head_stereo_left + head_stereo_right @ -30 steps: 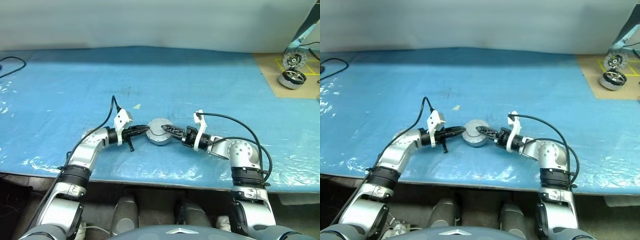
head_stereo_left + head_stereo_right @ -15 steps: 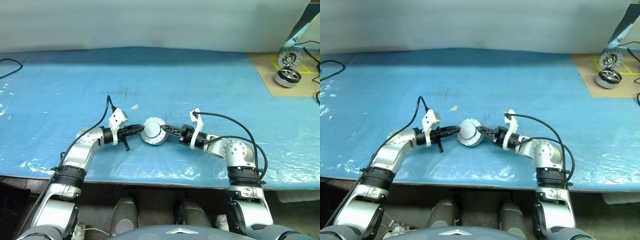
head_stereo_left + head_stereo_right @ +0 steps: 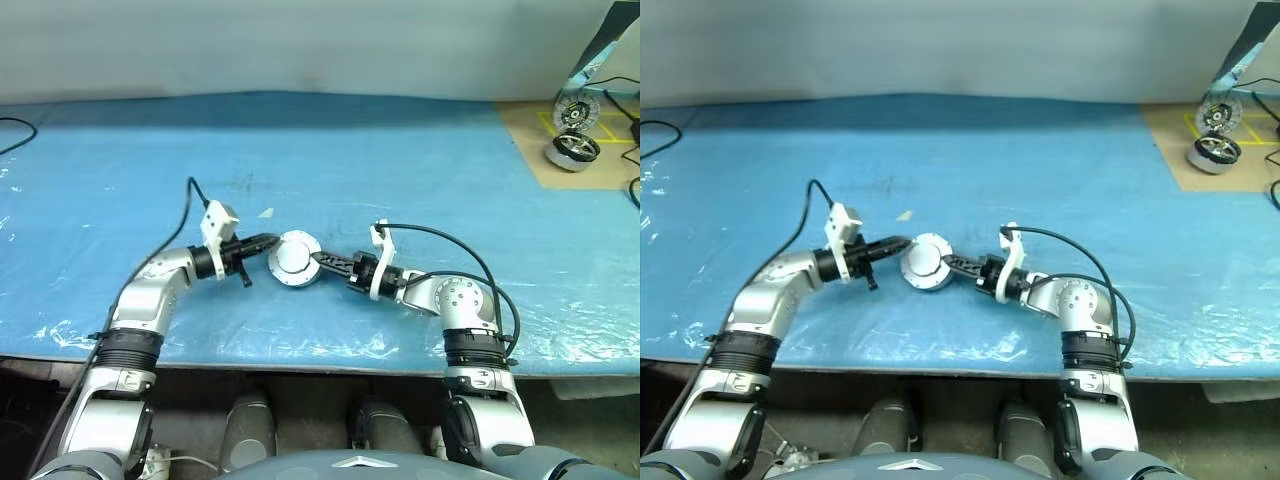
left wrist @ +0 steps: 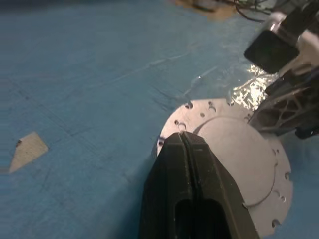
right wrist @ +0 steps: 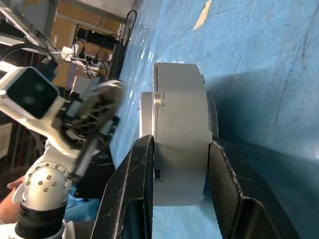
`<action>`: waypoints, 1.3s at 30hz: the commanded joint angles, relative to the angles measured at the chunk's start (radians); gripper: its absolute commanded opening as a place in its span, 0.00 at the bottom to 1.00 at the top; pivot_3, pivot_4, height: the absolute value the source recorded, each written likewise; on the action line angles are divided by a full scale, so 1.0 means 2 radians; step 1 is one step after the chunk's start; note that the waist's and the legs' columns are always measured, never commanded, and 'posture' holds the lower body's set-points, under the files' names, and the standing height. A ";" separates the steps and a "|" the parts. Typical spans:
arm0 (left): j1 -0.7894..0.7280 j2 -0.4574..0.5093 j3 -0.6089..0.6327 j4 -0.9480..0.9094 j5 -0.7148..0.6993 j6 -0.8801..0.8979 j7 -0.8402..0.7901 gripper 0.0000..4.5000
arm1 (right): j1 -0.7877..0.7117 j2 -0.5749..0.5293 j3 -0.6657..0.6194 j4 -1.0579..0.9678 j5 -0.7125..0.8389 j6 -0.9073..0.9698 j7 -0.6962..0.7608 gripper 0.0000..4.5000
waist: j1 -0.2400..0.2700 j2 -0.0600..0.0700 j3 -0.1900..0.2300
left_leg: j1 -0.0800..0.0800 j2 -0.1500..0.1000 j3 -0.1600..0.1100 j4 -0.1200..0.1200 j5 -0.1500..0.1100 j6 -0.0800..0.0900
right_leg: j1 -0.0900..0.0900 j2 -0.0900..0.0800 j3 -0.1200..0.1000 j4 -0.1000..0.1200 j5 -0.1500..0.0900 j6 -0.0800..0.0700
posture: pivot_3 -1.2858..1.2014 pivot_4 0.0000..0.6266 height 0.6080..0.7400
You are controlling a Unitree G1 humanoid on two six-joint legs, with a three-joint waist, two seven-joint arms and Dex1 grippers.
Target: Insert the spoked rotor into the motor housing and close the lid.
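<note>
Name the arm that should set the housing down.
Right. The right gripper has its jaws clamped across the motor housing; the left gripper is shut, its tip only at the rim.

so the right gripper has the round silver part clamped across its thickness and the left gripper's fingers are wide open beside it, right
Not quite. The right gripper does clamp the round silver part across its thickness, but the left gripper is shut, its tip by the part's rim. The left wrist view shows the fingers pressed together.

Silver arms with black ribbed joints, white wrist brackets, looping black cables; left pincer and right pincer black.
</note>
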 commanded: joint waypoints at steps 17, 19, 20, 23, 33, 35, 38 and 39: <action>0.029 -0.003 0.155 -0.049 -0.207 0.201 0.084 0.43 | -0.070 0.064 -0.161 -0.009 0.171 0.009 -0.117 0.26 | 0.010 -0.001 0.001 | -0.004 0.000 0.000 0.003 0.000 0.000 | -0.004 0.001 -0.001 0.004 0.000 -0.001 | 0.52 0.24 1.00; 0.034 -0.017 0.166 -0.051 -0.231 0.220 0.101 0.61 | -0.077 0.071 -0.159 -0.010 0.185 0.013 -0.129 0.26 | 0.010 -0.001 0.001 | -0.004 0.000 0.000 0.003 0.000 0.000 | -0.004 0.001 -0.001 0.004 0.000 -0.001 | 0.52 0.24 1.00; 0.034 -0.030 0.175 -0.047 -0.247 0.228 0.118 0.68 | -0.081 0.075 -0.158 -0.011 0.193 0.014 -0.136 0.26 | 0.010 -0.001 0.001 | -0.004 0.000 0.000 0.003 0.000 0.000 | -0.004 0.001 -0.001 0.004 0.000 -0.001 | 0.52 0.24 1.00; 0.040 -0.060 0.185 -0.037 -0.266 0.238 0.149 0.91 | -0.091 0.082 -0.151 -0.018 0.215 0.018 -0.153 0.26 | 0.010 -0.002 0.002 | -0.004 0.000 -0.001 0.003 0.000 0.000 | -0.004 0.001 -0.001 0.004 0.000 0.000 | 0.52 0.24 1.00; 0.036 -0.128 0.187 -0.026 -0.344 0.293 0.212 1.00 | -0.108 0.054 -0.132 -0.023 0.257 0.031 -0.173 0.26 | 0.013 -0.004 0.003 | -0.004 -0.001 -0.001 0.004 0.000 -0.001 | -0.003 0.001 -0.001 0.004 0.000 0.000 | 0.52 0.24 1.00; 0.033 -0.140 0.179 -0.030 -0.352 0.298 0.210 1.00 | -0.107 0.048 -0.126 -0.027 0.262 0.036 -0.173 0.26 | 0.013 -0.004 0.003 | -0.004 -0.001 -0.002 0.004 0.000 -0.001 | -0.003 0.001 -0.001 0.004 0.000 0.000 | 0.52 0.24 1.00; 0.020 -0.160 0.176 -0.033 -0.367 0.296 0.210 1.00 | -0.105 0.040 -0.120 -0.029 0.267 0.042 -0.175 0.26 | 0.013 -0.004 0.003 | -0.005 -0.001 -0.002 0.004 0.000 -0.001 | -0.003 0.001 -0.002 0.004 0.000 0.000 | 0.52 0.24 1.00; 0.014 -0.166 0.177 -0.032 -0.372 0.293 0.211 1.00 | -0.104 0.037 -0.118 -0.030 0.269 0.044 -0.177 0.26 | 0.013 -0.004 0.003 | -0.005 -0.001 -0.003 0.004 0.000 -0.001 | -0.003 0.001 -0.002 0.004 0.000 0.001 | 0.52 0.24 1.00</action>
